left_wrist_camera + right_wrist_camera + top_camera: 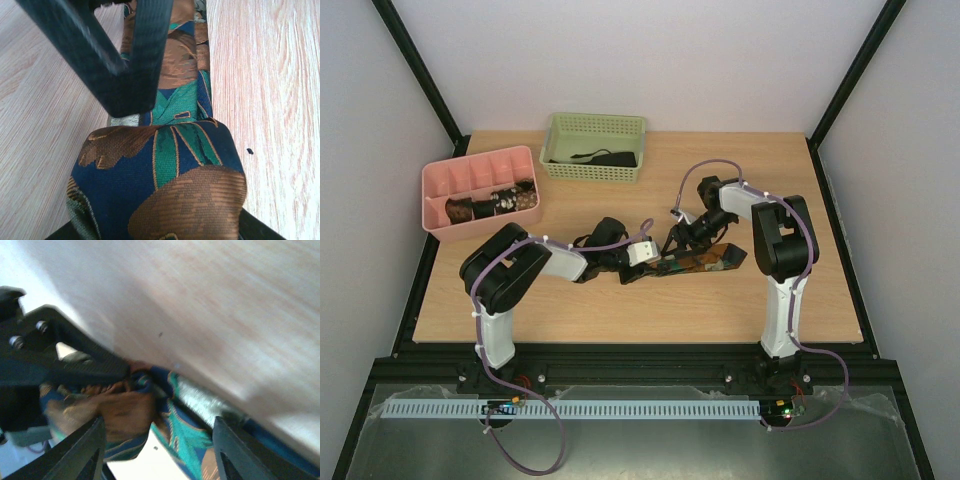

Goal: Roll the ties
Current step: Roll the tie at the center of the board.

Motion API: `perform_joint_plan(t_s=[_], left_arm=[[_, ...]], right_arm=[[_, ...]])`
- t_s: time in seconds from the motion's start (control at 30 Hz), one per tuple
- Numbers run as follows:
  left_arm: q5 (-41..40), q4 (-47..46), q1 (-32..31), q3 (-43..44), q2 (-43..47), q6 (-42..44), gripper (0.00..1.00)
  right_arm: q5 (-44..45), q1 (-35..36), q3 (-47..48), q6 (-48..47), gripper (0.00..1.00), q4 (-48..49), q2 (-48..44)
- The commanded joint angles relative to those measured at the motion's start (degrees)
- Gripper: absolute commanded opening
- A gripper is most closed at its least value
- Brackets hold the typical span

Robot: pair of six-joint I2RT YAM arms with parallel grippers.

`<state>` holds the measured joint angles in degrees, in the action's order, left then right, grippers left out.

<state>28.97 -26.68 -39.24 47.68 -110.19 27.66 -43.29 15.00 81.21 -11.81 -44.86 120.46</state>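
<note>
A patterned tie (698,262), navy with brown and green, lies as a strip across the middle of the table. Its left end is rolled into a coil (160,180) that fills the gap between the fingers of my left gripper (638,252), which is shut on it. My right gripper (686,235) hovers just right of the coil, and its black fingers (125,60) cross over the strip. In the right wrist view my right gripper (160,452) stands open, with the tie (185,430) lying loose between the wide-set fingers.
A pink divided tray (435,190) at the back left holds rolled ties (492,205). A green basket (560,140) at the back centre holds a dark tie (607,158). Purple cables run along both arms.
</note>
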Motion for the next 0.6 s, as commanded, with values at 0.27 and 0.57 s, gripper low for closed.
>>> perform_joint_plan(t_s=[0.27,0.57], left_arm=[[-2.1,10.7,-0.7,0.7,-1.5,3.4,0.36],[-1.7,10.2,-0.8,1.2,-1.6,2.3,0.43]], right_arm=[[-3.4,3.8,-4.3,9.1,0.52,3.0,-4.0],[2.3,3.4,-7.1,9.1,0.01,4.8,-2.7]])
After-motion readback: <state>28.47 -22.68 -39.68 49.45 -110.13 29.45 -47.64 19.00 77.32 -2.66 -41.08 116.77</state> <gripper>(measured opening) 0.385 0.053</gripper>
